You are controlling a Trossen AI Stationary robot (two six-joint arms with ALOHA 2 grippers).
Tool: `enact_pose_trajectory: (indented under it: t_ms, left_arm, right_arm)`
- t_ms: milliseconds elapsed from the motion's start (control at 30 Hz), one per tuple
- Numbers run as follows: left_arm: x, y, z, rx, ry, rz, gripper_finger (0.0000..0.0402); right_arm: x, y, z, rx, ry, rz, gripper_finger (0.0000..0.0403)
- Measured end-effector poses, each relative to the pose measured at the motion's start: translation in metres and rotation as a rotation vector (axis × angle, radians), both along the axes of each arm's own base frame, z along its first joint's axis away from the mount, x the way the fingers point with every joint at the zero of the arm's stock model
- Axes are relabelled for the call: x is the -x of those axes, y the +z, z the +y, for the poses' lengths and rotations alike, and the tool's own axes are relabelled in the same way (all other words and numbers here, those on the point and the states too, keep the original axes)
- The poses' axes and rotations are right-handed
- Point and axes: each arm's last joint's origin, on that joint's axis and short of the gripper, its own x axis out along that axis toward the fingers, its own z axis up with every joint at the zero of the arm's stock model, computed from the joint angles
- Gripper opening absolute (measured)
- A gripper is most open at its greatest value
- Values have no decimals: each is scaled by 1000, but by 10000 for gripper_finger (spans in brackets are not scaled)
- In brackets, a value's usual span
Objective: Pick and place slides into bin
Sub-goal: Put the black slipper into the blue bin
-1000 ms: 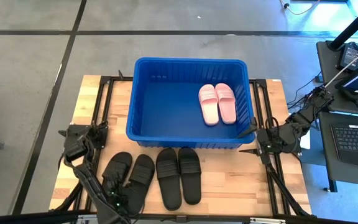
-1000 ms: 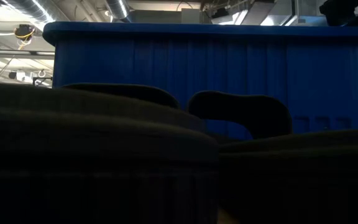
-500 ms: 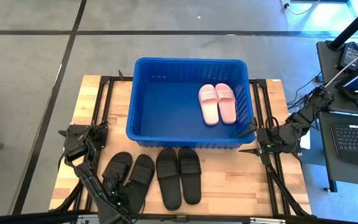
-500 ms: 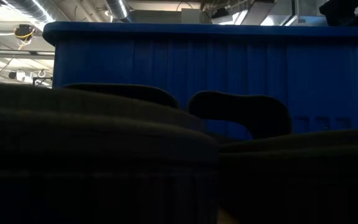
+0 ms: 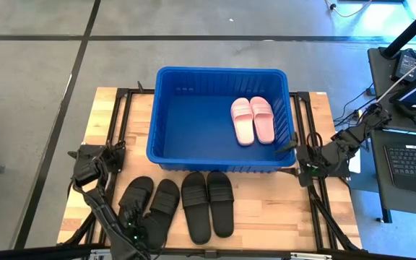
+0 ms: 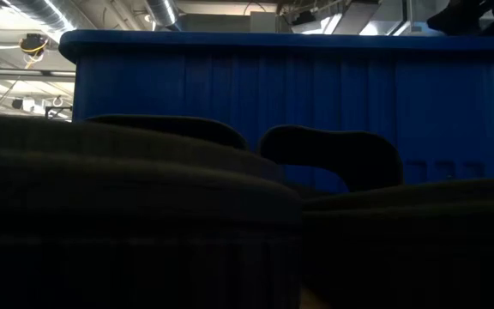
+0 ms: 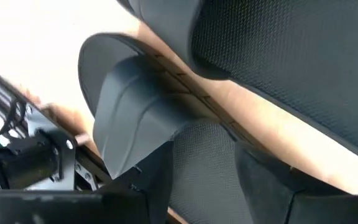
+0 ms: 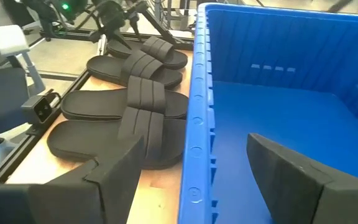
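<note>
The blue bin [image 5: 193, 115] sits at the middle of the table with two pale pink slides [image 5: 251, 119] on its floor at the right. Four black slides lie soles down in front of it: a left pair [image 5: 150, 202] and a middle pair [image 5: 208, 204]. My left gripper [image 7: 210, 193] points steeply down over the leftmost black slide [image 7: 129, 124]. Its fingers are open, with the mesh footbed [image 7: 204, 162] behind the strap between them. I cannot tell whether they touch it. My right gripper [image 8: 197, 186] hangs open at the bin's near right corner [image 5: 289, 159].
Black frame rails [image 5: 121, 130] run along both sides of the table. A desk with a keyboard [image 5: 414, 159] and cables stands beyond the right edge. In the low view the black slides [image 6: 144, 215] fill the foreground in front of the bin's wall [image 6: 281, 103].
My right arm has swung slightly toward the table's far edge beside the bin's corner. The slides and the bin lie where they were.
</note>
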Motion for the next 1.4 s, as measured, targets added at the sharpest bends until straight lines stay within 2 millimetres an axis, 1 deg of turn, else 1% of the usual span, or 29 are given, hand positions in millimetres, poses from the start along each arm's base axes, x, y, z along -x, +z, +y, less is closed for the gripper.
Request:
enact_pose_trajectory:
  t_ms: [200, 300, 433, 633, 733, 833, 1000, 1067, 1267, 1400]
  left_arm:
    - [2, 17, 4, 34, -106, 2, 136]
    - [4, 26, 6, 55, -117, -8, 132]
    - [2, 29, 8, 71, -101, -13, 131]
    - [3, 28, 8, 94, -65, 24, 130]
    - [9, 28, 4, 82, 19, -35, 130]
    - [17, 23, 3, 56, 82, -64, 130]
    - [24, 4, 14, -27, 81, -23, 130]
    - [25, 0, 18, -48, 85, -13, 130]
    - [22, 3, 16, -49, -19, -11, 130]
    - [22, 3, 16, -21, 4, 36, 130]
  right_arm:
    - [-2, 0, -3, 3, -32, 0, 284]
    - [-2, 0, -5, 4, -44, 0, 284]
    - [-3, 0, -6, 2, -54, 0, 284]
    - [-3, 0, -5, 2, -53, 1, 284]
    - [-3, 0, -6, 14, -49, 0, 284]
    - [-3, 0, -6, 43, -41, -2, 284]
    - [-3, 0, -6, 45, -56, -5, 284]
    - [-3, 0, -6, 25, -70, -6, 284]
    - [-3, 0, -6, 0, -78, -5, 284]
    - [-3, 0, -6, 3, -77, -6, 284]
